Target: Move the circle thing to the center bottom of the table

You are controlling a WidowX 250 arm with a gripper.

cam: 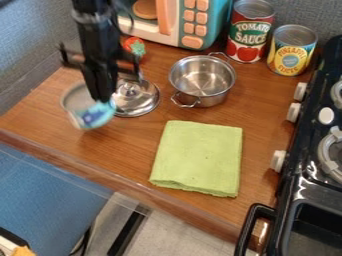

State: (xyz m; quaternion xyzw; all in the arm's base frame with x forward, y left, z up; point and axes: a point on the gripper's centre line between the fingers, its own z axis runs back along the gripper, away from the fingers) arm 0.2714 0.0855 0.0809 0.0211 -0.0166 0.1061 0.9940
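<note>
"What's nearest?"
"A folded lime-green cloth [197, 157], soft-looking, on the wood-grain worktop [120, 150]."
"And the round thing [93, 117]?"
"Over the worktop's left part, tilted, a blue-and-white printed patch on it. The black gripper [102, 101] has its jaws closed on its edge."
"Behind?"
"A shiny domed lid [137, 102], then a steel pot [202, 82] with loop handles."
"Farthest?"
"Ribbed cans: the yellow-and-blue label [290, 56], then the red one [248, 35] picturing tomatoes, both lettered."
</note>
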